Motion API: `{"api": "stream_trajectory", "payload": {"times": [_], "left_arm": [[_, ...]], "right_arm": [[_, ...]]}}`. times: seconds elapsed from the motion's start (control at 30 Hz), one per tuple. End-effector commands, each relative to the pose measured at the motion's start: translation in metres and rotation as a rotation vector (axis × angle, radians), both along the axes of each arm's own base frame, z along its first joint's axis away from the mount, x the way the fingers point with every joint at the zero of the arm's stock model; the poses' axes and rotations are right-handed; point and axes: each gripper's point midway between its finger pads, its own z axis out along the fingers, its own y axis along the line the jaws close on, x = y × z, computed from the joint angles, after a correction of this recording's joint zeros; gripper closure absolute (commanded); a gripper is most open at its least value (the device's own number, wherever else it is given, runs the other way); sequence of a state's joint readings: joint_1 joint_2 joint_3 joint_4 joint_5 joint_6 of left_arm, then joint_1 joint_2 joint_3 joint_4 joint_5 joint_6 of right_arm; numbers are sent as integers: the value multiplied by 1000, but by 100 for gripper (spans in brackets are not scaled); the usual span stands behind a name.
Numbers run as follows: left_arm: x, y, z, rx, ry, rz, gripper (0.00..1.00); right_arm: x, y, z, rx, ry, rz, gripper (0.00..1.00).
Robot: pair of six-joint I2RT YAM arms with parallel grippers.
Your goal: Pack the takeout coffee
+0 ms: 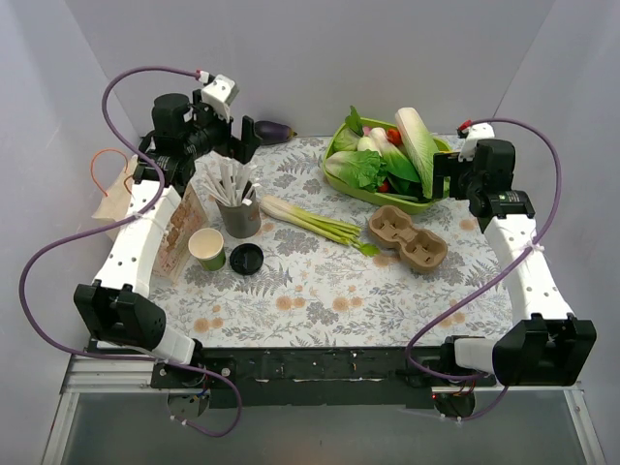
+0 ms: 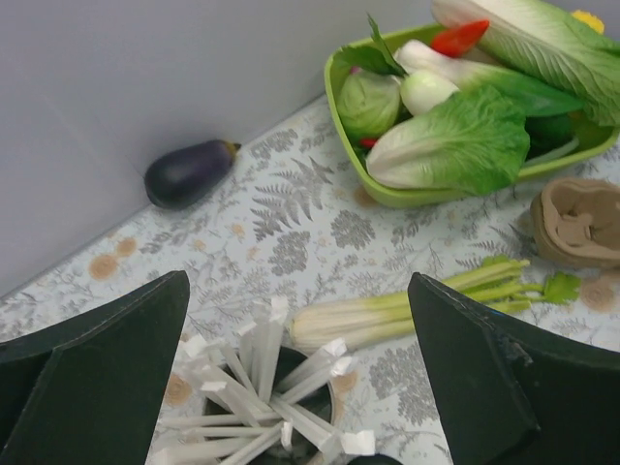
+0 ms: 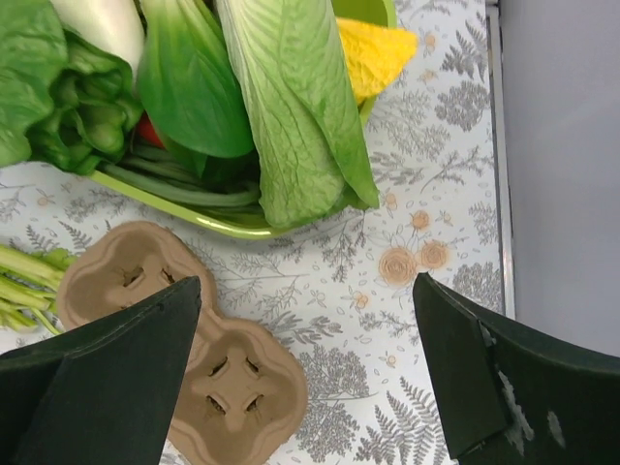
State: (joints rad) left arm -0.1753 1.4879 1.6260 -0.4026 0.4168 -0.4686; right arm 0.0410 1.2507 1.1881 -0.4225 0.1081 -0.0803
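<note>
The takeout coffee (image 1: 207,252) is green with a cream rim, the lid (image 1: 247,259) black. The table (image 1: 329,291) bears grey ferns and tan blossoms; the cup carrier (image 1: 407,237) is brown, the eggplant (image 1: 274,130) purple.

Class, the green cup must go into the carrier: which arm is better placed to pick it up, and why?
Left. The green cup stands beside the left arm; the open left gripper hangs over the stirrers just behind it. The right gripper, open, is by the carrier, far across.
</note>
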Motion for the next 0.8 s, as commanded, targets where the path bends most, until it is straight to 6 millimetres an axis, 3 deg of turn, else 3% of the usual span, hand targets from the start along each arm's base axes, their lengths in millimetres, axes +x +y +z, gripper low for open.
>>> {"api": "stream_trajectory", "payload": {"times": [0.0, 0.07, 0.13, 0.17, 0.27, 0.33, 0.47, 0.63, 0.77], "left_arm": [[-35, -7, -16, 32, 58, -95, 2], [-54, -12, -33, 70, 101, -171, 2], [-65, -16, -49, 142, 122, -263, 3], [-81, -14, -70, 169, 228, -292, 5], [-102, -13, -92, 209, 356, -356, 7], [-119, -12, -101, 212, 413, -390, 9], [-146, -7, -102, 222, 435, -402, 12], [-162, 7, -131, 317, 495, -342, 23], [-173, 26, -147, 413, 573, -312, 29]], "right_arm": [[13, 21, 56, -11, -155, 159, 2], [11, 33, 68, -14, -176, 254, 2], [-1, 61, 69, -35, -171, 479, 2], [-6, 71, 77, -42, -187, 556, 2], [-22, 104, 79, -52, -178, 725, 7], [-36, 124, 70, -85, -143, 830, 14], [-53, 143, 61, -116, -116, 908, 20], [-71, 165, 38, -117, -56, 998, 25], [-75, 168, 24, -128, -12, 1025, 29]]}}
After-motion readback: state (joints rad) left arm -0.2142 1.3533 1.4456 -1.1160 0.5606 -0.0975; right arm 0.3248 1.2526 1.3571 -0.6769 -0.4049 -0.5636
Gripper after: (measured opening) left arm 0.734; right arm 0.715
